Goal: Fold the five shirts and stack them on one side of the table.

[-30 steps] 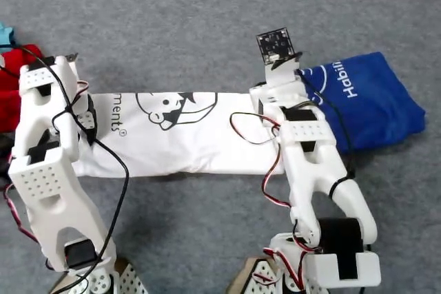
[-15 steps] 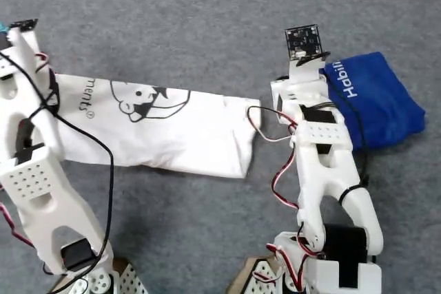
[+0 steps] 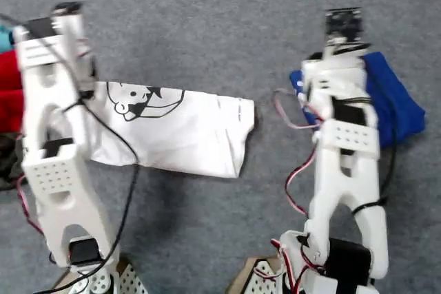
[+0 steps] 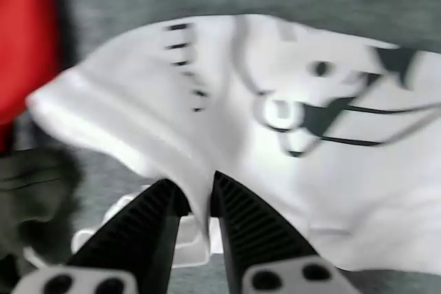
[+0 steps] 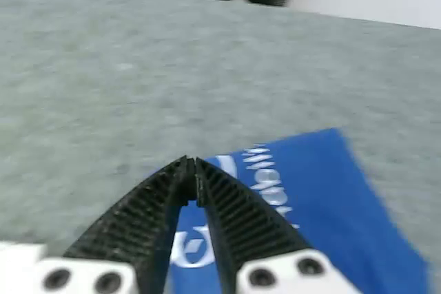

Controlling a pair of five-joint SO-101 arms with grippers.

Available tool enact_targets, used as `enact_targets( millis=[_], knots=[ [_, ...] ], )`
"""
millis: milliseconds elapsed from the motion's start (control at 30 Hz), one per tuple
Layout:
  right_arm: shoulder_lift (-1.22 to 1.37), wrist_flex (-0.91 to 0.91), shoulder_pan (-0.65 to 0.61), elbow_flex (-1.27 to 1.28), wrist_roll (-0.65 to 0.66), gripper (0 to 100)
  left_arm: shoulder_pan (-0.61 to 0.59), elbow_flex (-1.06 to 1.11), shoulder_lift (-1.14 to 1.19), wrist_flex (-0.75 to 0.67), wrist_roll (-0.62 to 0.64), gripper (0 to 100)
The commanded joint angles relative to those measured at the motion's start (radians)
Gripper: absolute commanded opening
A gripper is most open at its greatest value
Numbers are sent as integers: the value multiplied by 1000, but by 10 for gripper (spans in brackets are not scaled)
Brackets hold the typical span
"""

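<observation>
The white shirt [image 3: 186,132] is clamped at its left end by the left gripper [image 4: 200,194]. Its long axis is laid left to right, towards the right gripper [image 5: 191,164], which is pressed together, empty, above the blue shirt [image 5: 324,191].

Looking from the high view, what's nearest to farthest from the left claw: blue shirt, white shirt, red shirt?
1. white shirt, pinched in the left gripper.
2. red shirt, at the left edge.
3. blue shirt, far right.
</observation>
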Motion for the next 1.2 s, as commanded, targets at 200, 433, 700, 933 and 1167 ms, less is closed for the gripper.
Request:
enact_targets(
  millis=[200,433,700,933,1167],
  knots=[
    [-51,8,255,-176,106,5,379,143,-143,12,124,19],
    [-51,9,266,-182,109,5,520,143,-140,12,173,19],
    [-51,9,265,-182,107,5,651,144,-137,9,215,19],
    [-51,9,265,-182,106,5,706,118,-31,-26,272,23],
    [-51,9,265,-182,106,5,749,-57,104,-20,279,23]
  ],
)
